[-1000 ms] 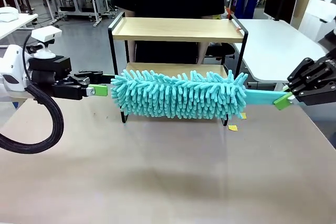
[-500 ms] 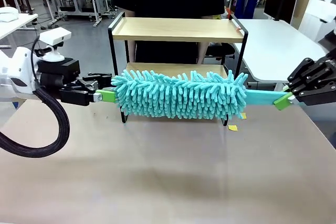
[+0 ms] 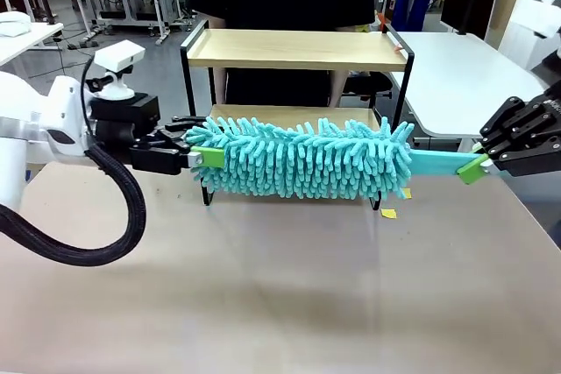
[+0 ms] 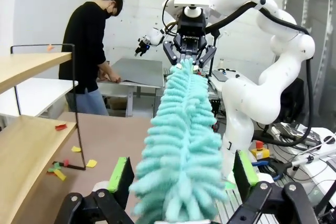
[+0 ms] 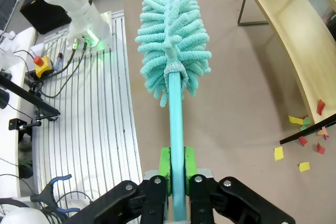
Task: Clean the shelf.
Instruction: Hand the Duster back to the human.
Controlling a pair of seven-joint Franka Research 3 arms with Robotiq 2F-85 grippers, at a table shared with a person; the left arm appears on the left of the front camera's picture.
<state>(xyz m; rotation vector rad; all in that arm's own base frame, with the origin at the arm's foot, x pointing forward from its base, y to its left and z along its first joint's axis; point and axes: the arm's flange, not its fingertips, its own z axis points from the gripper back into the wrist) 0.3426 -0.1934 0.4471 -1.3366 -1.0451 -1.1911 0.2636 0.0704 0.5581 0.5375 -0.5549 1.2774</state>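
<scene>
**Duster held level in front of the shelf**

We see the shelf (image 3: 296, 50) standing at the far side of the worktop (image 3: 289, 295), a person behind it. Our right pincer (image 3: 480, 166) is clamped on the handle of the teal duster (image 3: 302, 157), which lies level before the lower board. Our left pincer (image 3: 203, 150) has its jaws spread wide around the duster's fluffy tip, gripping nothing. Coloured paper scraps (image 5: 304, 140) lie by the shelf leg.
</scene>
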